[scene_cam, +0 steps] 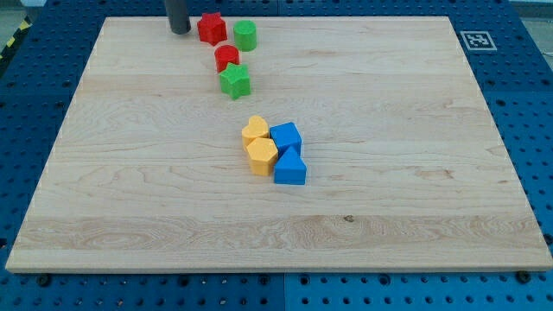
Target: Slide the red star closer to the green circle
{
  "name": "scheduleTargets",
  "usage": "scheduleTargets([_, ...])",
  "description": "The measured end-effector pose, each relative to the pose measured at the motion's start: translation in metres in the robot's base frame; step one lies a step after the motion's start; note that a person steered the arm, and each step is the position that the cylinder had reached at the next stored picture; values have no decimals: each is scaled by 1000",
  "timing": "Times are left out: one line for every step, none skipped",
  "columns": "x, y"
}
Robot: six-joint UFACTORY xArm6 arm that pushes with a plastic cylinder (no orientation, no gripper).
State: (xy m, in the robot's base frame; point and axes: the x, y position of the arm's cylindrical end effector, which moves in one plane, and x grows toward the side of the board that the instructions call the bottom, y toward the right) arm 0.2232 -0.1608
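Resting near the view's top edge of the desk (130, 173), my tip (180, 31) stood just to the view's left of the red star (211, 28), close beside it, though whether the two touched could not be told. No gripper was fitted — the arm ended only in the dark rod, so there was nothing to be open or closed. Just past the red star, further toward the view's right from my tip, sat the green circle (244, 35), with a narrow gap between the two. Below and to the right of my tip lay a red block (226, 58) whose shape was hard to make out, and touching its lower side was the green star (234, 81). Well away from my tip, toward the view's bottom and right, four blocks huddled together — a yellow heart (255, 130) above a yellow hexagon (261, 156), with a blue cube (285, 136) and a blue triangle (290, 168) pressed against their right sides.
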Motion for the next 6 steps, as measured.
scheduleTargets([1,11])
scheduleTargets([1,24])
scheduleTargets([1,29])
scheduleTargets([1,29])
scheduleTargets([-23,29])
scheduleTargets([-31,31])
